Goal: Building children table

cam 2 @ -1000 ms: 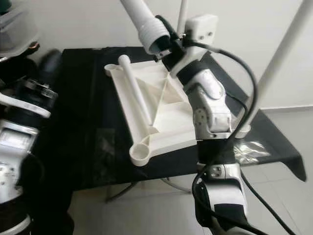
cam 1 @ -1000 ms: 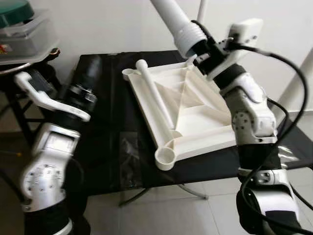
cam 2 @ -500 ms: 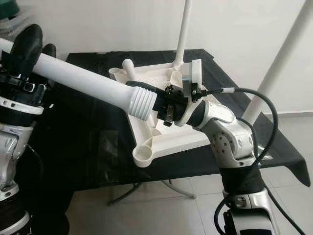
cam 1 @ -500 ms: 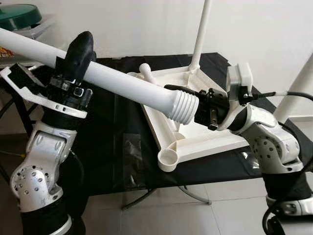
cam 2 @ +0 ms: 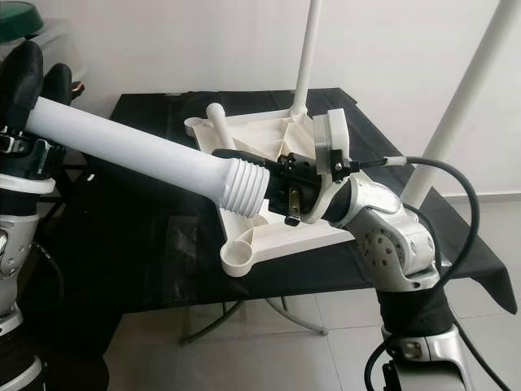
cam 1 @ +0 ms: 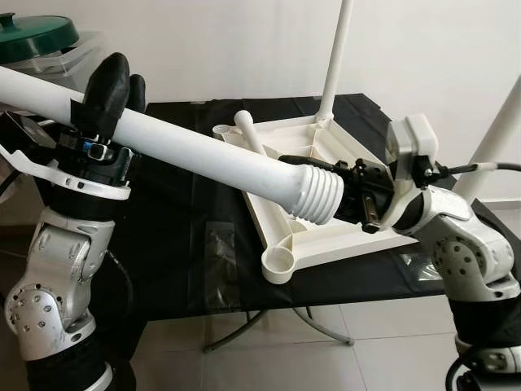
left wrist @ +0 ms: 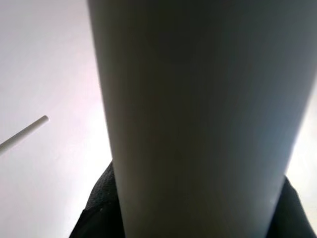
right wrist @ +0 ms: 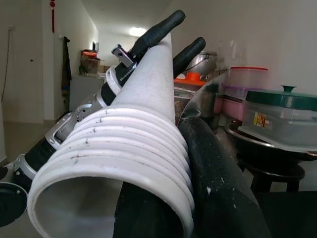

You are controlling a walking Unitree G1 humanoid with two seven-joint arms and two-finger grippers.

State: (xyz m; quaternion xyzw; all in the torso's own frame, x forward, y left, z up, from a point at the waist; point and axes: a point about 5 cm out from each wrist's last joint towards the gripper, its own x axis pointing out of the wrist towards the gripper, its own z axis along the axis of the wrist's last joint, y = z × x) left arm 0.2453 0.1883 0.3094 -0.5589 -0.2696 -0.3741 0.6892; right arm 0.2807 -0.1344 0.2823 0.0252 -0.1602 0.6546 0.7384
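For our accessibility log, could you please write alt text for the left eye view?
Both end effectors hold a long white table leg at a slant above a black table: the left end effector grips its plain end, the right end effector its threaded end. Beneath lies the upturned white tabletop, one leg already standing in its far corner.

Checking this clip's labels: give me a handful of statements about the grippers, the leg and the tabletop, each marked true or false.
1. Both grippers hold the same white table leg. True: the left gripper clamps its plain shaft, the right gripper its threaded end.
2. The leg is screwed into the near corner socket. False: that socket is empty and the leg is held above it.
3. The upturned white tabletop lies on a black table. True.
4. No leg stands on the tabletop yet. False: an upright leg stands at its far corner.
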